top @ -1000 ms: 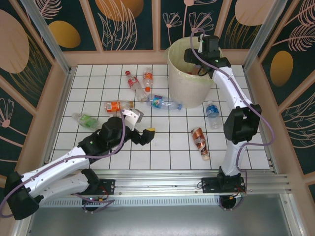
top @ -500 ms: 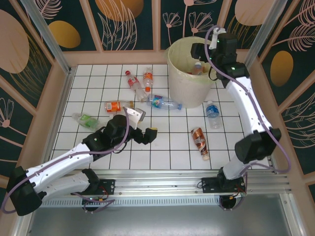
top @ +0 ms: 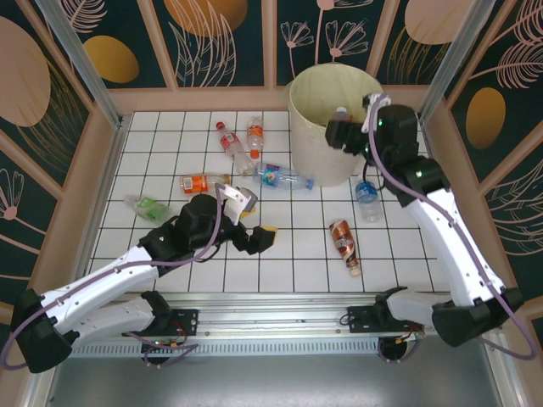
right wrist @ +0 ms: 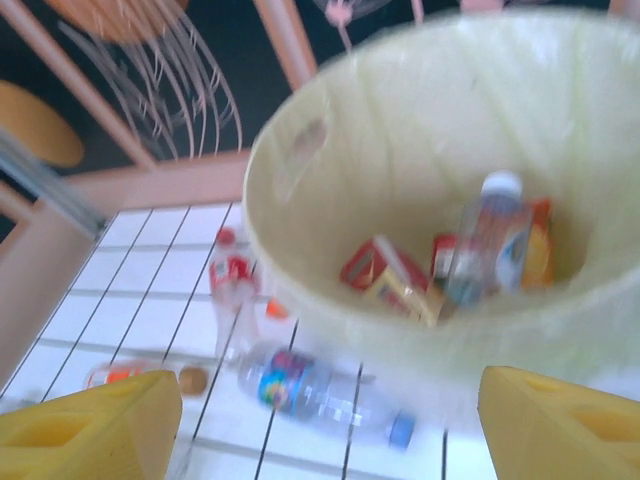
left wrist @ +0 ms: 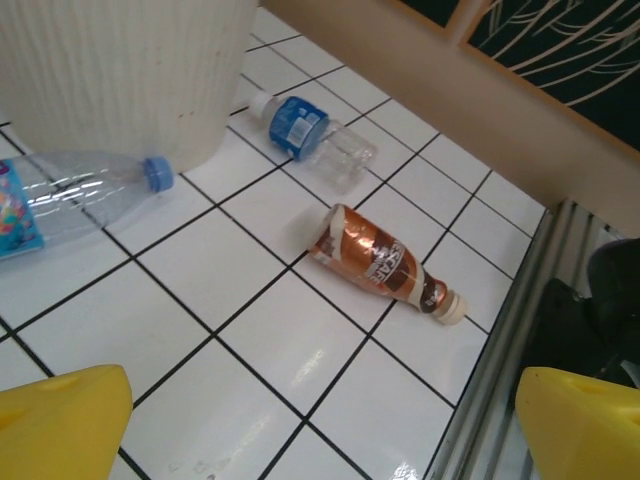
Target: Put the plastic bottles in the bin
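Seven plastic bottles (top: pixel 280 176) lie outside the one bin (top: pixel 316 136); one more, blurred, inside.

Bin (top: pixel 316 144) sits far right on the table (top: pixel 280 271), one bottle (right wrist: pixel 485 245) inside. Left-front bottle (top: pixel 284 177) lies just beside its base, right-front bottle (top: pixel 366 197) likewise. Near bottle (top: pixel 344 244) lies before the bin, apart. Bottle pair (top: pixel 229 142) left of the bin, far side; two more bottles (top: pixel 202 182) further left, nearer.

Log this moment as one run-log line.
left gripper: open, empty, facing brown bottle | right gripper: open, empty, by bin | binned bottles: one | loose bottles: seven on table
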`<state>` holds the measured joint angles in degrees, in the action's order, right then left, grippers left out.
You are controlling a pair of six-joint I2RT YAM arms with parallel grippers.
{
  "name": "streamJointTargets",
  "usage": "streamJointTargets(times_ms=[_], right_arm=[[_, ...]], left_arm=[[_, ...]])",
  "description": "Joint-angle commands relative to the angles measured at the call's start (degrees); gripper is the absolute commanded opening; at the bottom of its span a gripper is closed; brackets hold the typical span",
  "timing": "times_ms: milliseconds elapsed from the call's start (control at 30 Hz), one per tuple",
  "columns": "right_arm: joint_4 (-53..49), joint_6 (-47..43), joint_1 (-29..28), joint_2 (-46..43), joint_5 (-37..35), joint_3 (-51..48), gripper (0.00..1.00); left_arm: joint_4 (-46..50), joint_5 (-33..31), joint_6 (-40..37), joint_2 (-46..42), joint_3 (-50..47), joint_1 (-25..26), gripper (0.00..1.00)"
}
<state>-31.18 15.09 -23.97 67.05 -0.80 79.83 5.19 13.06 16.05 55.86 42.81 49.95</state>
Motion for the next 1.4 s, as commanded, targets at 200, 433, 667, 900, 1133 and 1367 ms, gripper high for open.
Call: streamJointTargets(times_ms=[200,433,667,900,1133,1367], right_arm=[[-9.3,12.4,-2.6,-12.4,-3.0,-20.5,0.84],[-8.9,18.0,-2.8,-14.9,-0.3,-32.4,0.89],[-6.4,20.4,-3.8,-15.1,1.4,-40.3,0.95],[-3.6,23.0,-4.0,-11.0,0.8,-43.6,0.99],[0.6,23.5,-4.1,-6.6,0.2,-46.1,0.95],[3.7,23.6,-4.2,-2.2,-1.6,-47.5,0.92]], left_arm=[[-1.1,12.2,-2.5,-1.5,1.0,0.4,0.99],[-1.6,15.4,-3.4,-3.1,0.3,0.4,0.99],[-1.8,15.1,-3.3,-3.2,-0.3,0.4,0.99],[-1.9,15.1,-3.5,-2.5,-0.3,0.4,0.99],[-2.2,14.9,-3.4,-2.9,-0.6,0.4,0.99],[-2.3,14.5,-3.5,-2.8,-0.8,0.4,0.99]])
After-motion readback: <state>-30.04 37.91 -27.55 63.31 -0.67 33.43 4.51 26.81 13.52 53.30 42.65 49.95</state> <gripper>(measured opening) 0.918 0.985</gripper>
